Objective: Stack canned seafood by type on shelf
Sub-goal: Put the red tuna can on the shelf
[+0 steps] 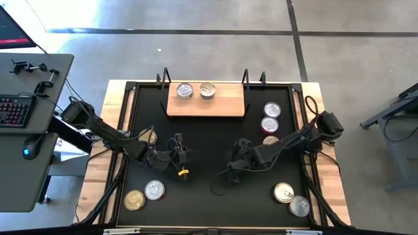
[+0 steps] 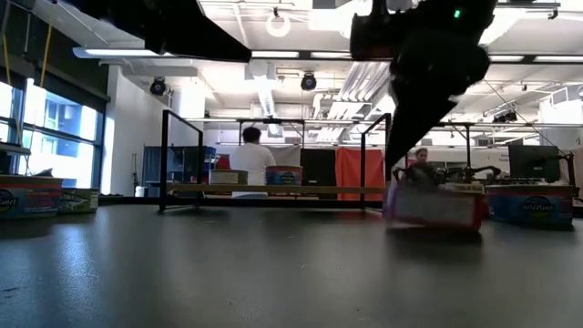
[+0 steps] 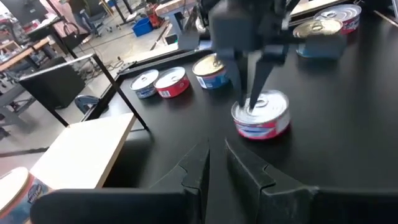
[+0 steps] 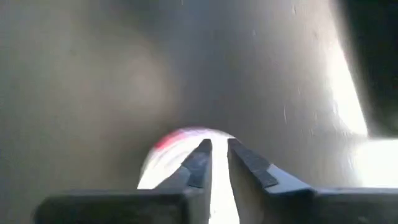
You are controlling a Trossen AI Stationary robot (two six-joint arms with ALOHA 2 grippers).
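Red-labelled, one can point(image 3: 261, 116) sat on the black tabletop point(image 1: 209, 137) at centre frame, the right gripper point(image 3: 255, 102) directly over its lid, fingers a narrow slit apart and clasping nothing. Left of centre, the left gripper point(image 1: 181, 156) hovered with fingers nearly closed, empty. Two tins point(image 1: 196, 91) rested on the wooden shelf point(image 1: 206, 106) at upper centre.

Keyboard point(image 1: 14, 111) on side desk point(image 1: 46, 68); person point(image 2: 251, 160) beyond.

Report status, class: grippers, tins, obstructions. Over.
Right gripper on red tin, mid-table. Left gripper idle beside it. Two tins on shelf. Path clear.
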